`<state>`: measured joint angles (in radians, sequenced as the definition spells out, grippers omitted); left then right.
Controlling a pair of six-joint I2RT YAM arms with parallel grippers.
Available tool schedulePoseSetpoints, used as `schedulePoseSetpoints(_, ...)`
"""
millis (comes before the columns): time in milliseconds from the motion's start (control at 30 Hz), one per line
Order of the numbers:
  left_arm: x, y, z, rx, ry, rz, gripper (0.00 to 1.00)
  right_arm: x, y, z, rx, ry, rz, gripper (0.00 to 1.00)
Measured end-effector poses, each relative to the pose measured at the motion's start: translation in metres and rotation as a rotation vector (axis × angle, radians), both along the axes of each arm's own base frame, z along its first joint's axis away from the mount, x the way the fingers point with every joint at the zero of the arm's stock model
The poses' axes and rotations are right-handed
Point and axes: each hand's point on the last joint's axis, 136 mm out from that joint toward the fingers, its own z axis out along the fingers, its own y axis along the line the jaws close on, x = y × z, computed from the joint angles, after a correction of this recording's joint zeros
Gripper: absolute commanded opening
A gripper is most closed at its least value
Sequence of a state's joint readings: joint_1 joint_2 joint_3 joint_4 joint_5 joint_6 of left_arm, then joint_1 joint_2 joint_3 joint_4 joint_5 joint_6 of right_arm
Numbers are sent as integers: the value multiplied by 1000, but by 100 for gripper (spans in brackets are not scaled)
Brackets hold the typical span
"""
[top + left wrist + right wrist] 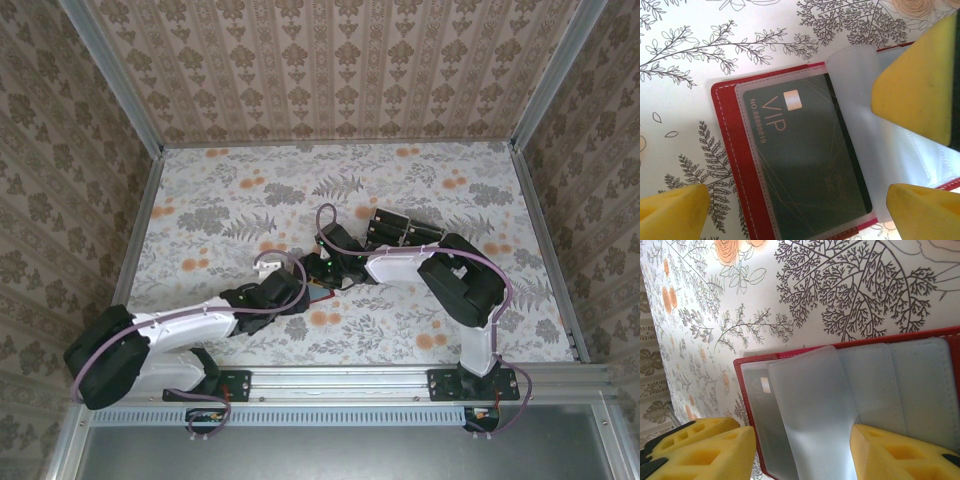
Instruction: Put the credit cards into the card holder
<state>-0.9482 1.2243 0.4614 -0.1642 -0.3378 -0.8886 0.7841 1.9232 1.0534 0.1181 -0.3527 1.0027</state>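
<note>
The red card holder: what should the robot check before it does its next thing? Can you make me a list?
1. Card holder lying open on the table: ok.
2. VIP card tucked inside it: ok.
3. Lifted clear sleeve empty for a next card: ok.
4. Left gripper open: ok.
5. Right gripper holding a card: not ok. Its fingers are apart, with just sleeves between them.
6. How many spare cards lie beyond the arms: cannot tell.
</note>
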Motion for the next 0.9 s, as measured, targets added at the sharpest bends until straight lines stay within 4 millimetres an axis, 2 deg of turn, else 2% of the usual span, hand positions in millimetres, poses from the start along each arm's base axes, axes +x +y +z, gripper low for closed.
schedulePoseSetpoints(667,8,-1,-14,61,-13,18,100,2,-2,2,2,-4,-4,57)
schedulePoseSetpoints(800,8,-1,-14,57,-17,24,100,2,-9,7,-15,-9,-2,58)
schedulePoseSetpoints(900,8,-1,-14,56,-21,29,100,6,-16,18,-25,-33,-9,58)
